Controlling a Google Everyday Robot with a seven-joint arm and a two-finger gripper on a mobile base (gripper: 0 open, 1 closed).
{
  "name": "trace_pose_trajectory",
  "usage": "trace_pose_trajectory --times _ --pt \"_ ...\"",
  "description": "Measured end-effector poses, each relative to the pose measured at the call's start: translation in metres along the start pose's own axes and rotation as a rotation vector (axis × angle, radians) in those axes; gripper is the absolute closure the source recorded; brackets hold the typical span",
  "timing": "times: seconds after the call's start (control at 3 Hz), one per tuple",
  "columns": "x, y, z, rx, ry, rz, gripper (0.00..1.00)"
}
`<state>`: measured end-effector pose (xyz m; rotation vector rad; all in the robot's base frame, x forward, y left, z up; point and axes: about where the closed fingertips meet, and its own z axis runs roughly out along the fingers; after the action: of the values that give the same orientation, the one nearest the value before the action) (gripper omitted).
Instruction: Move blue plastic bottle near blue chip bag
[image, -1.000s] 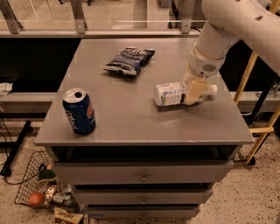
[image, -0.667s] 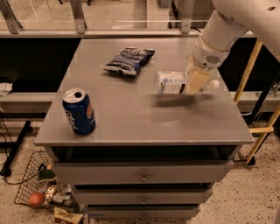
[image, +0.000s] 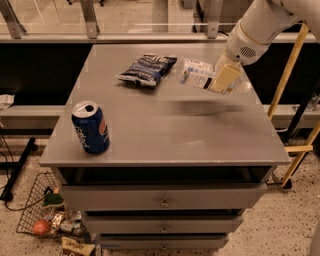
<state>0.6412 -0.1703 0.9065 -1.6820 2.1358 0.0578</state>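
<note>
Floor: a wire basket (image: 34, 202) is seen down at the lower left, stuffed with small odds and ends.
Drawers: a stack of grey drawers (image: 162, 200) is set under the top, each fitted with a little knob.
Worktop: a plain grey worktop (image: 175, 142) is what everything sits on or hangs over.
Soda can: a dark blue soda can (image: 90, 127) is stood upright near the front left corner, top opened, well apart from the other stuff.
Shadow: a soft dark smear (image: 200, 107) is cast on the worktop right under the bottle, so the bottle is taken to be off the surface.
Gripper: the gripper (image: 222, 80) is found over the right rear part of the worktop, pointed down and to the left.
Fingers: the beige fingers (image: 226, 75) are clamped on the bottle's right-hand end, so it's gripped, not let go.
Bottle: the blue plastic bottle (image: 199, 74) is held on its side above the worktop, just to the right of the chip bag, with a small gap left between the two.
Chip bag: the blue chip bag (image: 147, 69) is laid flat and crinkled at the rear middle of the worktop.
Arm: the white arm (image: 260, 25) is brought in from the top right corner.
Side: a yellow frame (image: 287, 75) is propped past the right edge.
</note>
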Motion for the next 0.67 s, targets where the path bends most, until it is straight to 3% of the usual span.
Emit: trace_pose_trajectory --times 0.33,0.67 --pt "-0.003 -0.009 0.018 0.026 0.010 0.046 1.00" --pt "-0.006 -0.040 0.038 0.078 0.064 0.099 1.00"
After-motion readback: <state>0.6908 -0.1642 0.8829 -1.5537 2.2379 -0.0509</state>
